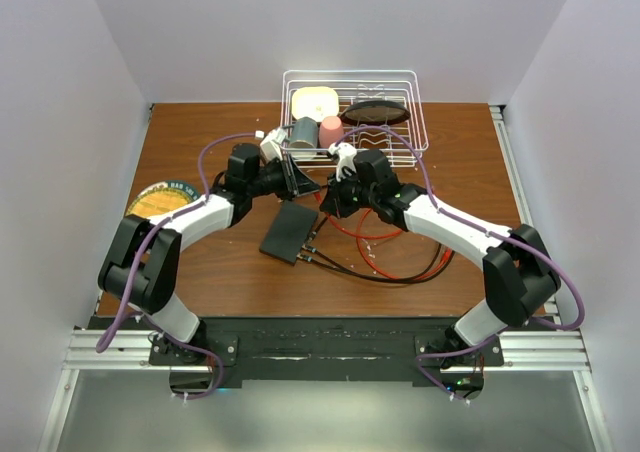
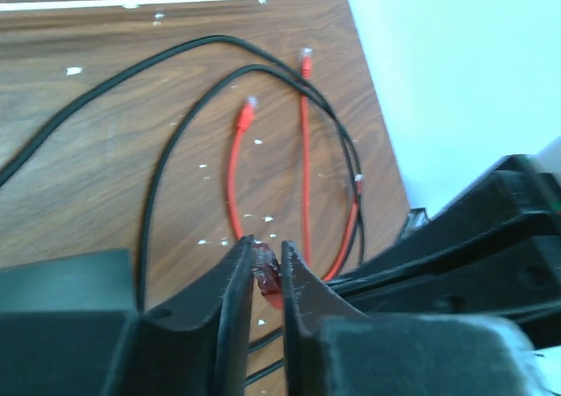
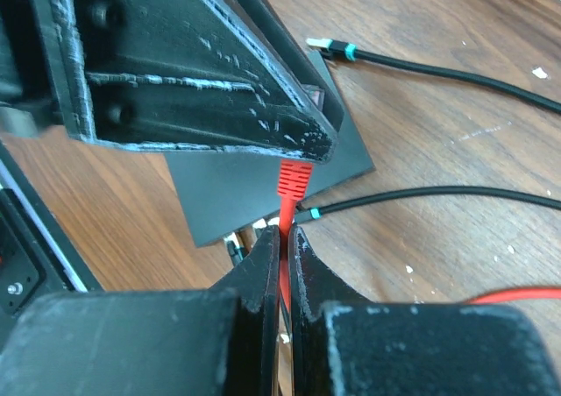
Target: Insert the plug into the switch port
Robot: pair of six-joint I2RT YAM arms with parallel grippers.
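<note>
Handover step: your right fingers (image 3: 263, 273) pinch the red cable (image 3: 526, 294) just behind the plug (image 3: 294, 179), left fingers (image 2: 235, 282) clamp its tip, switch (image 1: 290, 230) flat on the counter (image 1: 200, 272) at 7 o'clock beneath; next, you must align plug with the 4 o'clock port edge.
</note>
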